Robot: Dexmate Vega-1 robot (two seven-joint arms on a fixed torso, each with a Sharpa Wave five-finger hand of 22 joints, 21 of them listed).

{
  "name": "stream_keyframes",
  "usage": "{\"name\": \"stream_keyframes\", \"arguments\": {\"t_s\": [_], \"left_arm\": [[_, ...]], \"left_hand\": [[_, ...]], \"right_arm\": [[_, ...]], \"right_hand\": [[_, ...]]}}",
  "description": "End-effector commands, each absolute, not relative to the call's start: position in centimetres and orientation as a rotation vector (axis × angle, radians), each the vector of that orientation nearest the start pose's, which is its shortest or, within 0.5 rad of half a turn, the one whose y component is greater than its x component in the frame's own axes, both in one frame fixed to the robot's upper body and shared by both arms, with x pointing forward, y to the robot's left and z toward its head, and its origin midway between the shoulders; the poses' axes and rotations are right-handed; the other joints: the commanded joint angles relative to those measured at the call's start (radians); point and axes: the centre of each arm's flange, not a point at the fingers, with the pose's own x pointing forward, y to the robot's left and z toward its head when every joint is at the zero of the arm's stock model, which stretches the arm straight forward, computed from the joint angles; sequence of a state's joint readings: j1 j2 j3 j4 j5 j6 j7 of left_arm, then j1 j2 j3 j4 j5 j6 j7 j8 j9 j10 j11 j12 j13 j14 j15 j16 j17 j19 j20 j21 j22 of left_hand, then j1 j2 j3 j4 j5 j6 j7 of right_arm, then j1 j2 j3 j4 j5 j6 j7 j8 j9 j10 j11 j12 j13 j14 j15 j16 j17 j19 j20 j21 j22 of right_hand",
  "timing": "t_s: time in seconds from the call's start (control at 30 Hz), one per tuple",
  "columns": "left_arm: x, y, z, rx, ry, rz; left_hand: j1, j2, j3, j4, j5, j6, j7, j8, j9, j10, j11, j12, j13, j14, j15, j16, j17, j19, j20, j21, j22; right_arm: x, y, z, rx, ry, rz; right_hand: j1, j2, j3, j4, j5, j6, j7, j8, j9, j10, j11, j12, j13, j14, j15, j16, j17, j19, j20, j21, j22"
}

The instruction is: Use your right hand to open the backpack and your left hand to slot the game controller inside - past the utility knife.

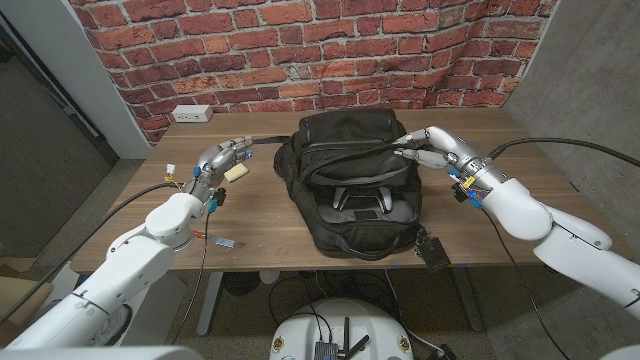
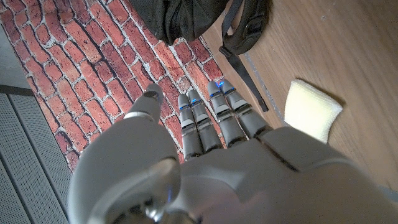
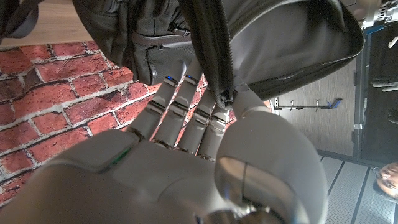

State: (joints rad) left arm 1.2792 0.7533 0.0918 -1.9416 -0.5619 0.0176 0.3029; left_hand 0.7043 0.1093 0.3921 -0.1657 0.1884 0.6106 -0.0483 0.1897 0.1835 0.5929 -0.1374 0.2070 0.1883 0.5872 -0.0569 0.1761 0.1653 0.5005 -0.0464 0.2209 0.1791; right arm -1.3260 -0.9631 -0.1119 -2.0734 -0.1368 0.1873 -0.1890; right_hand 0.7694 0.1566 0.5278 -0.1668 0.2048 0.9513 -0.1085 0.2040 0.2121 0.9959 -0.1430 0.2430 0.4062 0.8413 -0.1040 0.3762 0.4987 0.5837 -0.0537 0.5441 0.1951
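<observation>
Backpack (image 1: 350, 190): black, lay mid-table on the wooden table (image 1: 260, 215) with its main compartment unzipped and gaping toward the robot.
Game controller (image 1: 362, 203): pale, sat inside the open compartment, partly shadowed.
Right hand (image 1: 428, 146): pinched the bag's upper opening edge, thumb against fingers (image 3: 186, 112) at the zipper (image 3: 225, 94), holding the flap lifted.
Left hand (image 1: 222, 160): off to the bag's left, fingers (image 2: 217, 118) straight and close together, gripping nothing.
Sponge (image 1: 236, 173): small pale block just beside the left hand's fingertips.
Utility knife (image 1: 224, 242): near the table's front edge, beside the left forearm.
Power strip (image 1: 191, 113): white, at the far left corner.
</observation>
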Motion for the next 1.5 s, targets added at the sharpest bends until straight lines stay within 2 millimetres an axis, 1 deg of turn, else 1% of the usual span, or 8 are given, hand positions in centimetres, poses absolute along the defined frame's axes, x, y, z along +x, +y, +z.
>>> {"name": "stream_keyframes", "arguments": {"t_s": [0.03, 0.3, 0.47, 0.53, 0.77, 1.1, 1.33, 1.5], "left_arm": [[53.5, 33.4, -2.6, 0.118, -0.551, 0.057], [53.7, 33.6, -2.8, 0.103, -0.558, 0.066], [53.9, 33.5, -2.9, 0.104, -0.560, 0.074], [54.2, 33.5, -2.9, 0.114, -0.557, 0.074], [54.6, 33.5, -2.8, 0.111, -0.562, 0.075], [54.7, 34.0, -2.7, 0.135, -0.553, 0.072], [54.7, 34.2, -2.8, 0.133, -0.553, 0.067], [54.5, 34.3, -2.9, 0.135, -0.552, 0.064]], "left_hand": [[-0.007, -0.001, 0.011, -0.001, -0.001, -0.004, -0.001, 0.002, 0.005, -0.001, -0.004, -0.002, 0.006, -0.004, -0.102, 0.001, 0.004, -0.004, -0.042, -0.004, 0.005], [-0.009, 0.000, 0.014, -0.001, -0.001, -0.004, -0.001, 0.002, 0.005, -0.001, -0.002, -0.003, 0.006, -0.006, -0.102, 0.001, 0.004, -0.005, -0.042, -0.004, 0.005], [-0.009, 0.000, 0.016, -0.001, -0.001, -0.004, -0.002, 0.002, 0.005, 0.000, -0.002, -0.002, 0.006, -0.007, -0.101, 0.001, 0.004, -0.006, -0.041, -0.005, 0.005], [-0.010, 0.000, 0.017, 0.000, -0.001, -0.004, -0.001, 0.002, 0.005, -0.001, -0.003, -0.003, 0.006, -0.009, -0.100, 0.000, 0.004, -0.007, -0.042, -0.005, 0.005], [-0.013, -0.002, 0.024, -0.002, -0.002, -0.025, -0.001, -0.005, 0.005, -0.027, -0.003, -0.013, 0.007, -0.045, -0.092, -0.007, 0.004, -0.024, -0.038, -0.012, 0.005], [-0.014, -0.002, 0.027, -0.002, -0.002, -0.029, -0.002, -0.005, 0.006, -0.033, -0.002, -0.014, 0.007, -0.053, -0.091, -0.007, 0.003, -0.032, -0.035, -0.015, 0.005], [-0.014, -0.002, 0.029, -0.002, -0.002, -0.029, -0.002, -0.004, 0.006, -0.033, -0.002, -0.013, 0.007, -0.054, -0.090, -0.005, 0.003, -0.033, -0.035, -0.015, 0.005], [-0.014, -0.002, 0.031, -0.002, -0.002, -0.030, -0.002, -0.004, 0.006, -0.033, -0.004, -0.013, 0.007, -0.055, -0.091, -0.005, 0.003, -0.033, -0.035, -0.015, 0.005]], "right_arm": [[45.8, -27.5, -0.8, -1.038, -0.936, 0.165], [45.1, -27.6, -1.5, -1.066, -0.920, 0.173], [44.7, -27.5, -1.9, -1.091, -0.898, 0.197], [44.6, -27.5, -2.0, -1.100, -0.893, 0.212], [44.1, -27.3, -2.2, -1.128, -0.861, 0.245], [43.2, -26.9, -2.6, -1.176, -0.830, 0.265], [42.6, -26.7, -2.9, -1.206, -0.825, 0.270], [42.2, -26.9, -3.1, -1.231, -0.819, 0.271]], "right_hand": [[0.008, -0.012, 0.000, -0.009, 0.001, -0.001, -0.007, 0.009, 0.003, -0.007, 0.000, -0.006, 0.003, -0.012, -0.118, -0.007, 0.006, -0.007, -0.139, 0.005, 0.002], [0.012, -0.023, -0.007, -0.011, 0.000, -0.005, -0.010, 0.009, 0.003, -0.014, 0.004, -0.011, 0.002, -0.034, -0.113, -0.013, 0.009, -0.012, -0.132, 0.005, 0.001], [0.011, -0.031, -0.015, -0.010, 0.000, -0.014, -0.012, 0.007, 0.003, -0.027, -0.001, -0.018, 0.000, -0.048, -0.111, -0.016, 0.011, -0.017, -0.127, 0.005, 0.000], [0.010, -0.036, -0.021, -0.009, -0.001, -0.025, -0.014, 0.004, 0.003, -0.039, -0.004, -0.025, -0.002, -0.061, -0.109, -0.019, 0.013, -0.020, -0.122, 0.005, -0.001], [0.015, -0.054, -0.044, -0.011, -0.002, -0.064, -0.022, -0.005, 0.003, -0.075, 0.000, -0.041, -0.007, -0.111, -0.106, -0.030, 0.018, -0.028, -0.102, 0.006, -0.004], [0.024, -0.066, -0.073, -0.008, -0.001, -0.103, -0.031, -0.010, 0.002, -0.112, -0.009, -0.051, -0.013, -0.166, -0.099, -0.035, 0.031, -0.034, -0.077, 0.007, -0.007], [0.037, -0.074, -0.087, -0.011, 0.001, -0.125, -0.040, -0.011, 0.000, -0.138, -0.015, -0.055, -0.018, -0.192, -0.103, -0.035, 0.039, -0.036, -0.074, 0.007, -0.009], [0.046, -0.101, -0.110, -0.011, 0.002, -0.159, -0.038, -0.015, -0.003, -0.182, -0.022, -0.063, -0.026, -0.220, -0.097, -0.038, 0.043, -0.050, -0.068, 0.001, -0.012]]}}
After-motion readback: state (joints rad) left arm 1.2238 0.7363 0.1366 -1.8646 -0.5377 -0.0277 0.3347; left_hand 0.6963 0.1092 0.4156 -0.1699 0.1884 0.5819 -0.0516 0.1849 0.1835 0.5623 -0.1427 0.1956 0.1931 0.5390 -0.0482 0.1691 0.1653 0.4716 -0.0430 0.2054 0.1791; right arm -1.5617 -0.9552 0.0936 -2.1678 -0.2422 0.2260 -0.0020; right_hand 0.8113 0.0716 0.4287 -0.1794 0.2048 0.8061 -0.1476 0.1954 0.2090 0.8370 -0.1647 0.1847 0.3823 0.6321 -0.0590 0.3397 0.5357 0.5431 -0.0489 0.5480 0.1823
